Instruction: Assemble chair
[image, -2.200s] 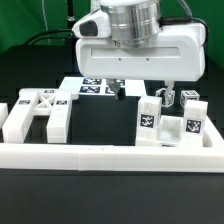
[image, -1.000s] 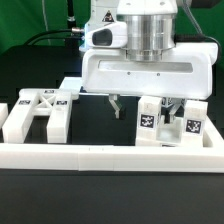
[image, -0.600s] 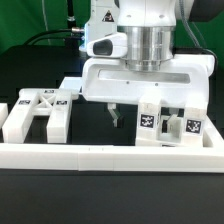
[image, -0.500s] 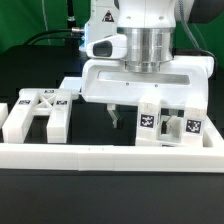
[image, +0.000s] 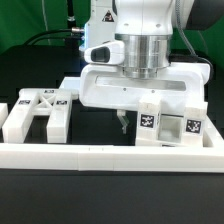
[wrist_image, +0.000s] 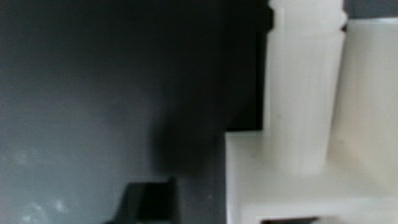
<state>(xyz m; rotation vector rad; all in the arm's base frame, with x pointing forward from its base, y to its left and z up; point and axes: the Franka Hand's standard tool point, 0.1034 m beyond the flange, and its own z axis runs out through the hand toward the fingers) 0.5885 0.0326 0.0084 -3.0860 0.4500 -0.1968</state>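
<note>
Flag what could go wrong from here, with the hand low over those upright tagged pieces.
1. Only one finger shows beside the tagged upright piece; the other is hidden, so an off-centre close by the hand may tip it.
2. The neighbouring upright piece is joined to the same white part and could move with it.
3. The wrist view is blurred, so alignment is hard to confirm.

Blurred white chair part (wrist_image: 302, 100), cut off at wrist view's edges.
</note>
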